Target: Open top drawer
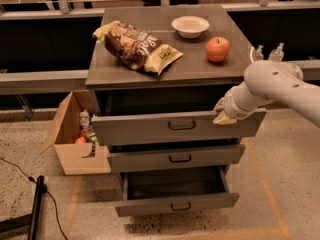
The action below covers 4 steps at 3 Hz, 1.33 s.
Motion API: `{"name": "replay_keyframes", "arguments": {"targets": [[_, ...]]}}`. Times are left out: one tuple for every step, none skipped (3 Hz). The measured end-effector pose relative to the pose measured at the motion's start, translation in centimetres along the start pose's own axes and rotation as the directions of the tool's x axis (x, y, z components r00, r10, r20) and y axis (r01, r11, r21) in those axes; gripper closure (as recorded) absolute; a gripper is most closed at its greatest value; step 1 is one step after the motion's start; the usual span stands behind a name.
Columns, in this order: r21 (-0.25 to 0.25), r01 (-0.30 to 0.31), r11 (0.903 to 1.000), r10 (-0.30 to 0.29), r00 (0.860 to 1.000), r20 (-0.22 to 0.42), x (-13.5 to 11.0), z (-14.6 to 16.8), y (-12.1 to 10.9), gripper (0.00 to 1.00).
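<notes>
The top drawer [150, 130] is a grey metal front with a small black bar handle [181, 125]. It stands pulled out partway from the cabinet, with a dark gap showing behind its upper edge. My gripper [224, 113], at the end of the white arm [280, 84], rests at the upper edge of the drawer front near its right end, to the right of the handle.
The middle drawer [175, 158] is slightly out and the bottom drawer [175, 203] is pulled far out. A chip bag [135, 46], a white bowl [190, 26] and a red apple [218, 49] lie on the cabinet top. A cardboard box [75, 134] stands at the left and a black pole [36, 209] at the lower left.
</notes>
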<state>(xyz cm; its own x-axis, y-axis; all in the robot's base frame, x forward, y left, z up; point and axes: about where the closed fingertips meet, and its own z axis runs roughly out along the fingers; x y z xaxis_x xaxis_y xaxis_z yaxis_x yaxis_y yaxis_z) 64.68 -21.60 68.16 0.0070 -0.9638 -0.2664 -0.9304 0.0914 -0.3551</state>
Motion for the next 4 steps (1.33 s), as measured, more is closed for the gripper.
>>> {"name": "replay_keyframes", "arguments": {"targets": [[0.000,0.000,1.0000,0.000,1.000,0.000,-0.1,-0.4,-0.2,0.86],[0.000,0.000,1.0000,0.000,1.000,0.000,-0.2,-0.5,-0.2,0.62],[0.014,0.005,0.9999,-0.005,1.000,0.006,-0.7,-4.0,-0.6,0.37],[0.027,0.015,0.9995,-0.016,1.000,0.011,-1.3,-6.6,-1.0,0.16]]}}
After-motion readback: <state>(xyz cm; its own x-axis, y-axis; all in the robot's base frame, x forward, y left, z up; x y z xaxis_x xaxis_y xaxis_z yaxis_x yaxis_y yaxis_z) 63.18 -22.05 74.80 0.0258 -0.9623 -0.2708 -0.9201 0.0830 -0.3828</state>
